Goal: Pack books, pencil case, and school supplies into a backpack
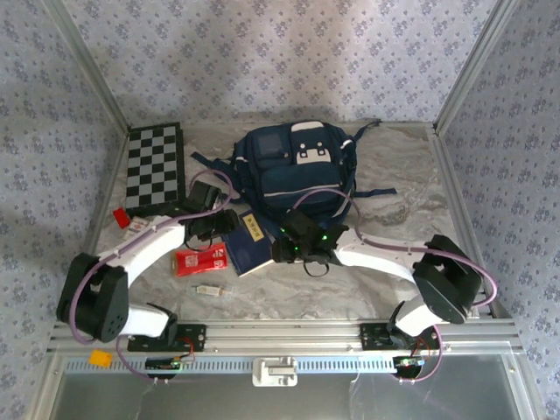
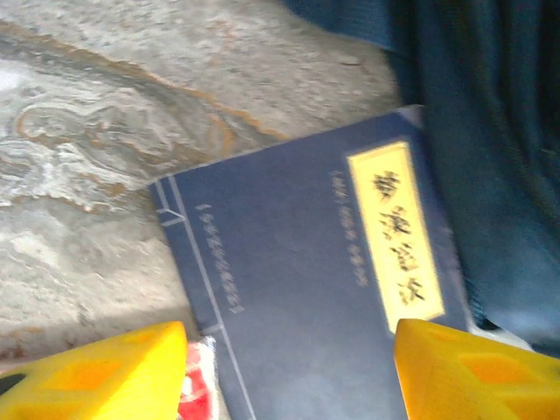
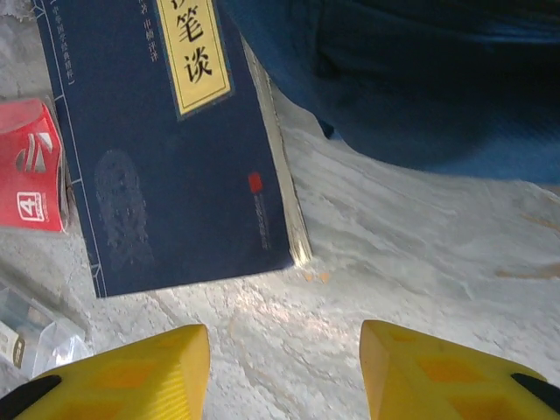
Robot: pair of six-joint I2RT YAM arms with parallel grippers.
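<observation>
A marbled table point(image 1: 306, 297) is enclosed by patterned walls. The left end effector point(image 2: 284, 376) is held over the book point(image 2: 306, 289), its fingers spread wide with nothing between them. The right end effector point(image 3: 284, 372) is likewise spread and empty, over bare table just off the book's near corner. The pencil case point(image 3: 31, 166) is seen just beside the book's left edge, the translucent stick point(image 3: 26, 332) near the book's near-left corner, and the backpack point(image 1: 289, 166) just behind the book. Because the book lies flat, little edge is offered: a pinch could slip, or only the cover be lifted. The pencil case could be dragged along. Whether the backpack is open cannot be told, so the book could be jammed against shut fabric.
</observation>
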